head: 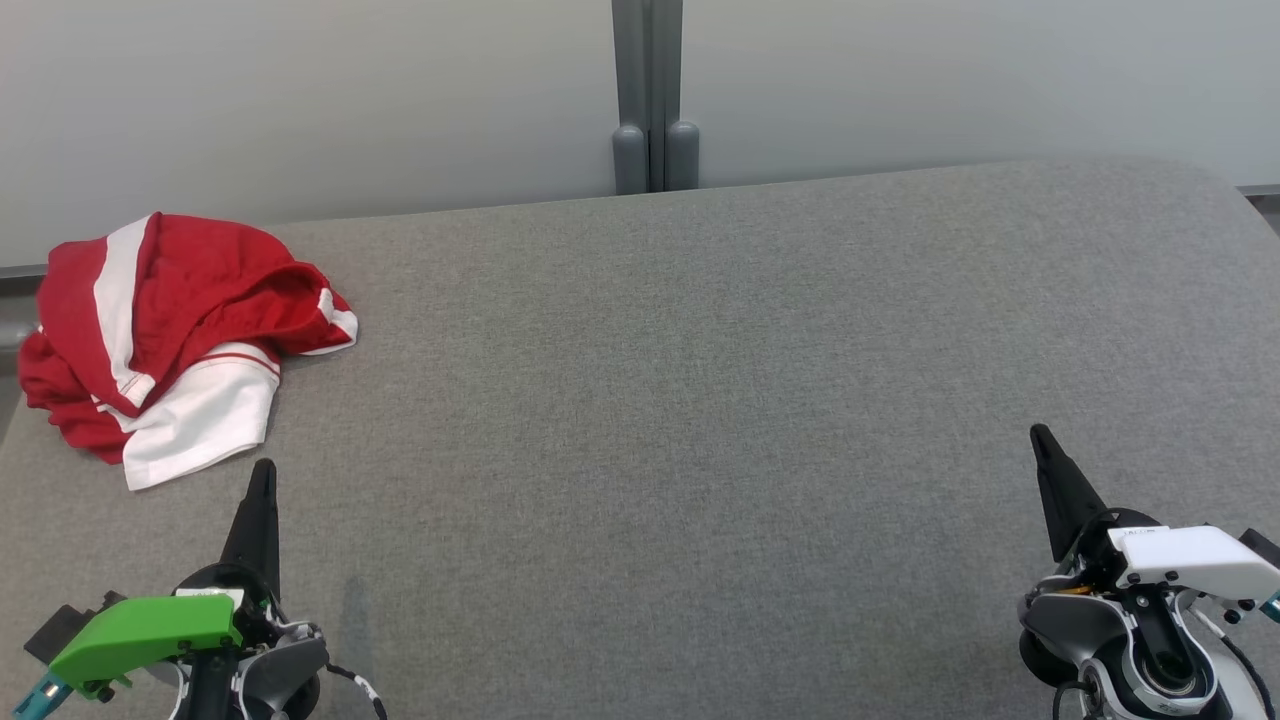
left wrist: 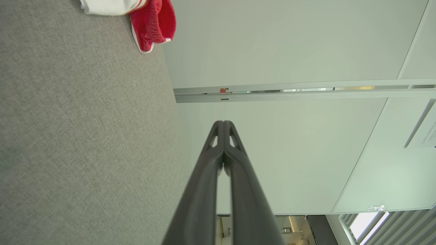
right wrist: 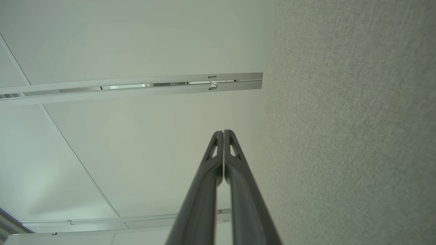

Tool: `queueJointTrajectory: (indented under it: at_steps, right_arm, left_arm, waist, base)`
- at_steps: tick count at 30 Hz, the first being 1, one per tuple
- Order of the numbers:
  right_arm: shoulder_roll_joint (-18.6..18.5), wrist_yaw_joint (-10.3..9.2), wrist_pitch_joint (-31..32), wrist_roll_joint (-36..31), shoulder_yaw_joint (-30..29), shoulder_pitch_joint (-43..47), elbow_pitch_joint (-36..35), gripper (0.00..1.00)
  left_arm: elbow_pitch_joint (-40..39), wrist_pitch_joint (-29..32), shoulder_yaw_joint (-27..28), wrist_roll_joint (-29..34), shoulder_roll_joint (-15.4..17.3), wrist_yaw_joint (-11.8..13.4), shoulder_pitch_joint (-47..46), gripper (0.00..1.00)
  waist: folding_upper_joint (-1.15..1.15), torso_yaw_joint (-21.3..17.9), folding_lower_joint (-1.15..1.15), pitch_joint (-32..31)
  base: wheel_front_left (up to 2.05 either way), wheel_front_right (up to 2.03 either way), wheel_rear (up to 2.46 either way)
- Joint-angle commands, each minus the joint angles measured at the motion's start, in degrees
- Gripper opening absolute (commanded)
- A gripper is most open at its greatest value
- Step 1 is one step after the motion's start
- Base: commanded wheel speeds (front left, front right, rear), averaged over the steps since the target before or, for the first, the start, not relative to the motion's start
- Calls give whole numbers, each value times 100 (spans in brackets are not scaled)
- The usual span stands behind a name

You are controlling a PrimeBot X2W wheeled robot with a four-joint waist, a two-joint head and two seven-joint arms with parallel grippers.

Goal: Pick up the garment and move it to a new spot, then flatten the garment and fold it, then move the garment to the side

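You'll find the crumpled red-and-white fabric garment (head: 180, 330) bunched at the far left corner of the grey cloth-covered tabletop (head: 650, 400). Your left fingers (head: 255, 520) are clenched on nothing, near its white hem. Your right fingers (head: 1062, 495), also clenched and empty, are well apart from it.

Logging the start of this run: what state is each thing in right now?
Red and white fabric garment: crumpled in a heap at the far left of the grey cloth-topped table, unheld.
Left gripper, two long dark fingers: shut, empty, apart from the garment.
Right gripper, same fingers: shut, empty.
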Motion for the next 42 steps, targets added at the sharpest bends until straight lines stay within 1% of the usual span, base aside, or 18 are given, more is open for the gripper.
queueJointTrajectory:
  at_steps: [1, 13, 14, 18, 24, 28, 32, 36, 42]
  right_arm:
    - [-6, 0, 19, -20, 1, -37, 10, 0]
    - [-6, 0, 19, -20, 1, -37, 10, 0]
    - [0, 0, 0, 0, 0, 0, 0, 100]
    - [49, -2, -12, 0, 18, 140, 174, 100]
    - [44, -2, -189, -64, 104, 174, 159, 100]
    - [41, -2, -300, -244, 105, 182, 140, 100]
    - [38, -2, -406, -624, 76, 182, 26, 100]
    - [35, -2, -508, -1198, 76, 193, -181, 100]
    - [30, -1, -651, -2083, 154, 237, -451, 100]
  left_arm:
    - [-9, 13, 3, 30, 8, -36, -69, 0]
    - [-9, 13, 3, 30, 8, -37, -69, 0]
    - [0, 0, 0, 0, 0, 1, 0, 100]
    - [175, -15, -29, 0, -43, 16, 132, 100]
    - [99, -192, -214, 67, -38, 14, 163, 100]
    - [38, -303, -283, 217, -35, 28, 179, 100]
    - [-80, -410, -333, 516, -32, 90, 176, 100]
    - [-259, -511, -398, 911, -29, 192, 169, 100]
    - [-524, -654, -571, 1676, -25, 349, 153, 100]
  waist:
    - [0, 0, 0, 0]
    - [0, 0, 0, 0]
    - [0, 0, 0, 0]
    - [0, 0, 0, 0]
    - [0, 0, 0, 0]
    - [0, 0, 0, 1]
    - [0, 1, 0, 8]
    - [0, 4, 0, 18]
    - [0, 9, 0, 35]
  base:
    - [0, 0, 0]
    - [0, 0, 0]
    - [0, 0, 0]
    - [0, 0, 0]
    - [0, 0, 0]
    - [0, 0, 0]
    - [0, 0, 0]
    - [0, 0, 0]
    - [0, 0, 0]
